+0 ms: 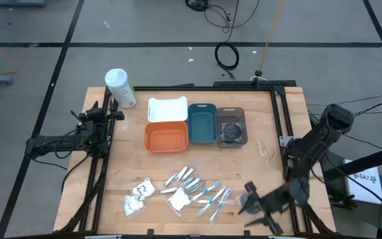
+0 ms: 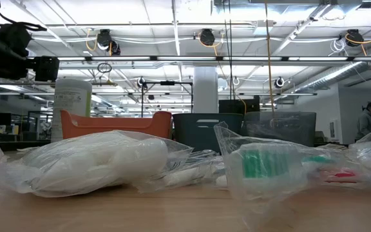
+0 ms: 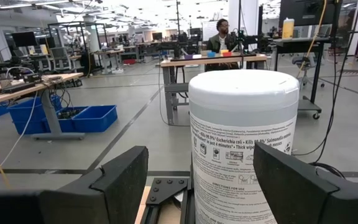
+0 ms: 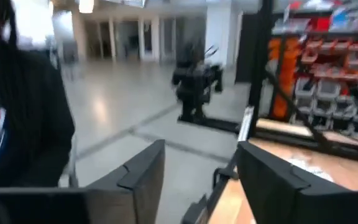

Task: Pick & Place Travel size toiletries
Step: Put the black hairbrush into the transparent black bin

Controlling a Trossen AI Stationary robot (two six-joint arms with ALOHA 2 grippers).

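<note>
The right gripper point(image 1: 249, 197) hangs high above the table's point(image 1: 257, 169) near edge with its fingers point(image 4: 263, 186) spread and nothing between them. Just to its left lie the toothbrushes point(image 1: 214, 197), then the small tubes point(image 1: 183, 177) and white packets point(image 1: 138, 196) farther off. The left gripper point(image 1: 115, 114) waits at the far left corner, fingers point(image 3: 120, 180) apart, facing the white bottle point(image 3: 242, 143) without touching it.

Left end effector point(image 1: 113, 114) open at rear-left; right end effector point(image 1: 249, 198) parted, front-right.
</note>
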